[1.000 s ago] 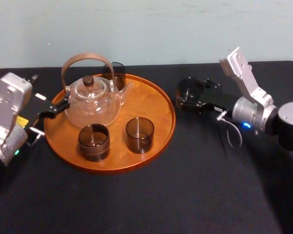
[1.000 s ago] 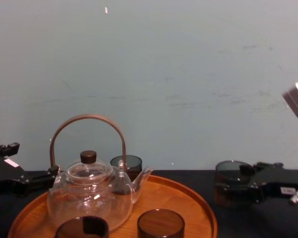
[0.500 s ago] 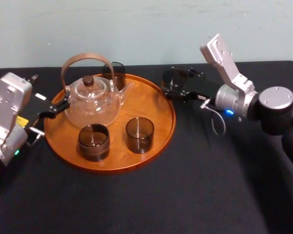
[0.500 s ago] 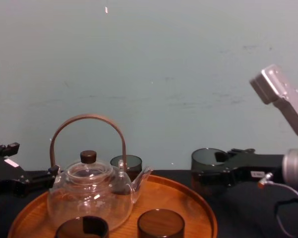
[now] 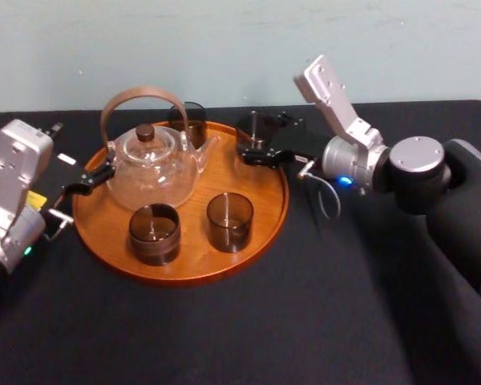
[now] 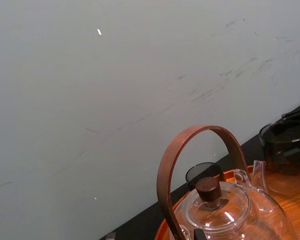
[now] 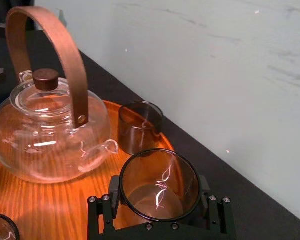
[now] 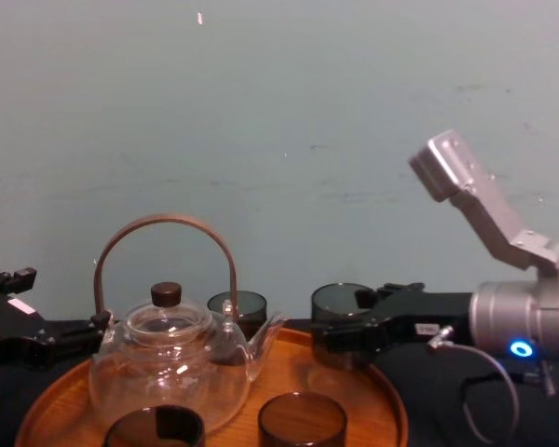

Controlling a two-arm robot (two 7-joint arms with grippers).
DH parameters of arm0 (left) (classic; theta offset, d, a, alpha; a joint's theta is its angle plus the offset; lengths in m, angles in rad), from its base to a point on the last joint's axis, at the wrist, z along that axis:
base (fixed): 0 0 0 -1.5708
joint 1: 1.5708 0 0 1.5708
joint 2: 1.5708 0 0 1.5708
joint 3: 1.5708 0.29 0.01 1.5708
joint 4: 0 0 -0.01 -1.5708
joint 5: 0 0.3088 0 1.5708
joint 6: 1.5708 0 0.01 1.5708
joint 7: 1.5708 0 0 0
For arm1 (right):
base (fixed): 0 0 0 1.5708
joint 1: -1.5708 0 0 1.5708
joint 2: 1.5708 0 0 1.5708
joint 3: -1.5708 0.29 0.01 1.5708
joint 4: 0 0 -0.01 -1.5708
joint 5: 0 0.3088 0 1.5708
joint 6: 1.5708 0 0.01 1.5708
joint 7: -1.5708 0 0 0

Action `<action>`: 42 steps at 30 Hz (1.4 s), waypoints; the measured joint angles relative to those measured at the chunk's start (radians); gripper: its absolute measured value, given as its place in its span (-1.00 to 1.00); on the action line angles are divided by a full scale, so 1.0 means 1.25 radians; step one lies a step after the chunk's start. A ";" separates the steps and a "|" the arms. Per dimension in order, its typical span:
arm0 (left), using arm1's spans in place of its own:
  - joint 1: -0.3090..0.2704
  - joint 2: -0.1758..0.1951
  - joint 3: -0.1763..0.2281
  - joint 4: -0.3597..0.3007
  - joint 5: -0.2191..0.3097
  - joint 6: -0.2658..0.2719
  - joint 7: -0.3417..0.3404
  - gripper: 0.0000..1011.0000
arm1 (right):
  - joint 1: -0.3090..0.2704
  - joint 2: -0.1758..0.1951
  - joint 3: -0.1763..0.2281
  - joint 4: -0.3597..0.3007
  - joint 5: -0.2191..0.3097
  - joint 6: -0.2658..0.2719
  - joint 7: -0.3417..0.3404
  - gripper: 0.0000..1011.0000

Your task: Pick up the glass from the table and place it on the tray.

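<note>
The rear glass [image 5: 191, 116] is half hidden behind the glass teapot [image 5: 154, 168] and its wooden handle. In the chest view the two front glasses [image 8: 301, 419] are cut off by the lower edge. The left wrist view loses the teapot's lower body.

The right tool [image 5: 255, 146] is clenched around the held glass [image 5: 252, 135], gripping it by the sides. The glass sits upright, just inside the far right rim of the tray [image 5: 184, 279]. Orange wood shows through its base in the right wrist view, but whether the base touches the wood cannot be told.

The left tool [image 5: 103, 171] rests at the tray's left edge, beside the teapot. It is released.

A second ago the held glass was over the black desk [image 5: 224, 337], a little to the right of the tray. Half a second ago it was just outside the rim. The right arm has since swung left and carried it over the wood. The left arm, the teapot and the other glasses have not moved.

There are four dark smoked glasses: one in the right tool and three standing on the tray. There is one teapot, one tray and two arms.
</note>
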 joint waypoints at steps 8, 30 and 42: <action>0.000 0.000 0.000 0.000 0.000 0.000 0.000 1.00 | 0.024 -0.033 -0.012 0.063 -0.012 -0.021 0.008 0.82; 0.000 0.000 0.000 0.000 0.000 0.000 0.000 1.00 | 0.031 -0.070 -0.022 0.134 -0.037 -0.052 0.023 0.82; 0.000 0.000 0.000 0.000 0.000 0.000 0.000 1.00 | 0.022 -0.070 -0.018 0.131 -0.045 -0.055 0.012 0.82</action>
